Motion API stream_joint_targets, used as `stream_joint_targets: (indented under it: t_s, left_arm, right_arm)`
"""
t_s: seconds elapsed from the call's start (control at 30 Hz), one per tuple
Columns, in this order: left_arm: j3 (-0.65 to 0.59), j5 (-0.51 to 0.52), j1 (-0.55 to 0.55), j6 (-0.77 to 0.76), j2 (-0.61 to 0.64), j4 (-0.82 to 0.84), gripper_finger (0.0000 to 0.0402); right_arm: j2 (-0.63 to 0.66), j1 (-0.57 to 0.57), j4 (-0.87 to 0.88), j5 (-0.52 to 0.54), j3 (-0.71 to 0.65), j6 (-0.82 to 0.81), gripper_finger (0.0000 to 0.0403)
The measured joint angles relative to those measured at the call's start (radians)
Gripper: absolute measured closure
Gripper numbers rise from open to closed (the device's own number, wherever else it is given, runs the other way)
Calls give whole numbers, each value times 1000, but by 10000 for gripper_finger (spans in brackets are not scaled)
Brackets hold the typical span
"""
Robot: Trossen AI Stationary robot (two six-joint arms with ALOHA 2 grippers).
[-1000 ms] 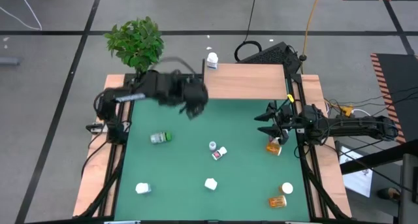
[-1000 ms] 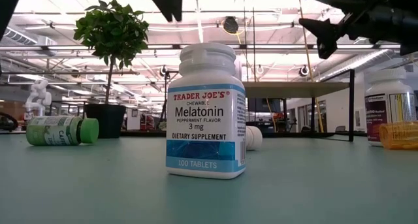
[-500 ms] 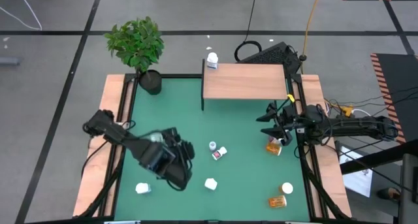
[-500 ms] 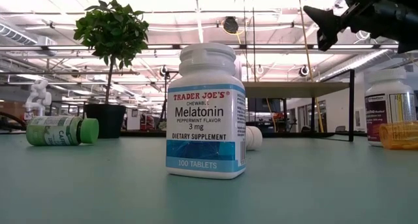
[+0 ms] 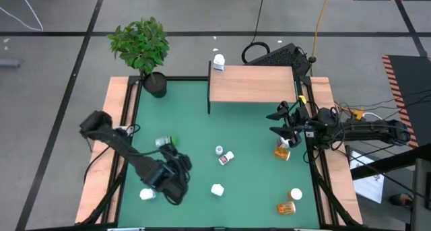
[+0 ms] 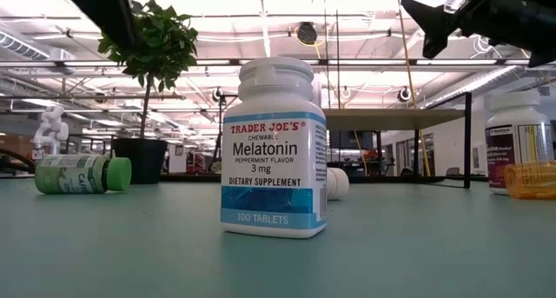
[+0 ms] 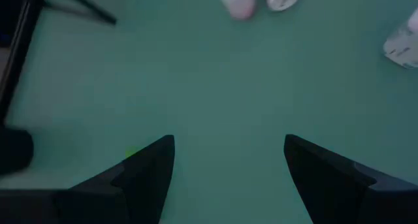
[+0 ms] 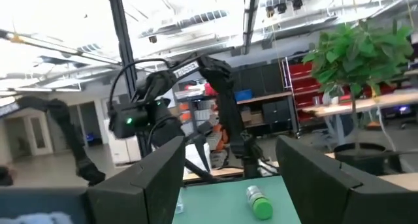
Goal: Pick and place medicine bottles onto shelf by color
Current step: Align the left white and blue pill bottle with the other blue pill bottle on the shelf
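Green matting covers the tabletop (image 5: 202,130), and on it the medicine bottles lie scattered. Taking the mat's middle in the high view as the clock centre, the shelf (image 5: 252,84) stands at about one o'clock, a light-wood board on thin black legs, with one white bottle (image 5: 219,61) upright on its far left corner. A potted plant (image 5: 141,46) sits at eleven o'clock.

The left tool (image 5: 176,178) hangs over the mat at about seven o'clock, its fingers (image 7: 140,172) spread apart with only bare mat between them in the left wrist view. A green-capped bottle (image 5: 163,143) lies on its side just beyond that tool, towards nine o'clock, and a white bottle (image 5: 146,194) sits close beside it at the mat's near left edge. Another white bottle (image 5: 217,189) stands at six o'clock; the low view shows it as a melatonin bottle, upright.

Near the centre, a small white bottle (image 5: 219,150) stands next to a toppled white one (image 5: 227,157).

The right tool (image 5: 278,123) hovers at three o'clock, raised off the mat, fingers (image 8: 147,178) splayed and holding nothing. An amber bottle (image 5: 283,150) lies just below it in the high view. At five o'clock, a white-capped bottle (image 5: 295,194) stands near another amber bottle (image 5: 286,207) on its side.
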State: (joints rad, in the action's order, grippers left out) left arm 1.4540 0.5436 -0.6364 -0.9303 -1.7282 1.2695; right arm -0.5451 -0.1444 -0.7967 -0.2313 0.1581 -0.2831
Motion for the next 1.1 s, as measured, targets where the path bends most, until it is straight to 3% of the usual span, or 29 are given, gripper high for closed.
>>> stream_joint_targets:
  t_s: [0.1,0.23,0.5,0.83,1.1]
  left_arm:
    - [-99,-24,-47,-96,96,-44,110]
    - [-193,-164,-138,-215,209,-132,110]
    - [-252,-358,-366,-465,236,-120,110]
    - [-267,-277,-483,-531,215,-145,110]
    - [-364,-311,-487,-531,203,-193,110]
  right_arm:
    - [0,0,-2,0,0,18,167]
    - [0,0,-16,-1,0,23,167]
    - [0,0,-11,-1,0,5,167]
    - [-1,0,34,-1,0,-4,167]
    - [-2,0,43,-1,0,-3,167]
